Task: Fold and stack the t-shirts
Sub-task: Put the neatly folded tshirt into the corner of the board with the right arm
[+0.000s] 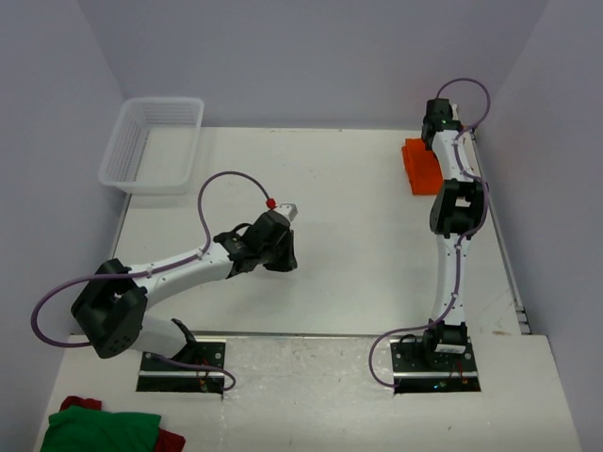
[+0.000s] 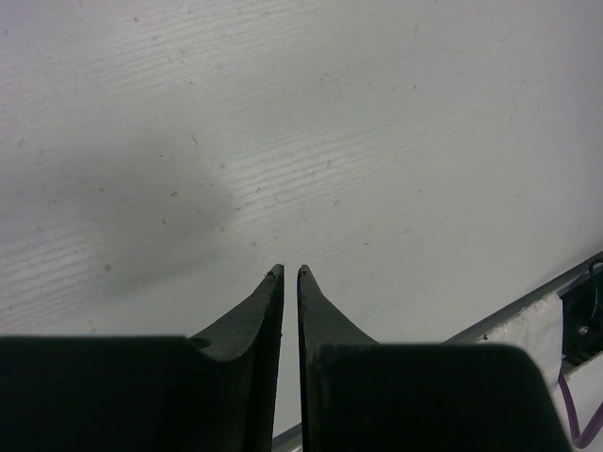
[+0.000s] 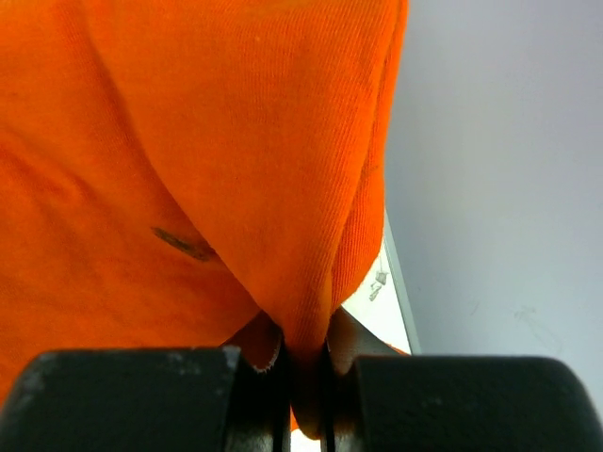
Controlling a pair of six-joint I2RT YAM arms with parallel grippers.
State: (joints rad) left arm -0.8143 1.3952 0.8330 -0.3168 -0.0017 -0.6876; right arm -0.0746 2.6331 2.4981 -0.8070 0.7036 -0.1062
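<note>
Item count: one basket, one green cloth, one red cloth, two arms with one pincer each, and one orange t-shirt.

The white mesh basket (image 1: pixel 151 141) is sitting at the upper left of the overhead view, on the far left corner of the desk (image 1: pixel 358 235). At the lower left corner, the green cloth (image 1: pixel 99 428) is lying in a heap with the red cloth (image 1: pixel 170 441) showing at its edges.

The left pincer (image 2: pixel 290 273) is hovering left of centre over bare desk. Its jaws are standing almost together, with only a thin slit between the tips, and they are gripping nothing. It is positioned well apart from the t-shirt.

The t-shirt (image 1: pixel 421 166) is lying at the upper right of the overhead view, as a compact bundle near the far right corner of the desk, just beside the right arm's forward links.

The right pincer (image 3: pixel 306 348) is clenching a fold of the t-shirt. In the right wrist view, the orange fabric is running down between the two fingers (image 3: pixel 350 341) and filling the left and centre of the frame. A sliver of desk edge and the grey wall are showing at the right.
</note>
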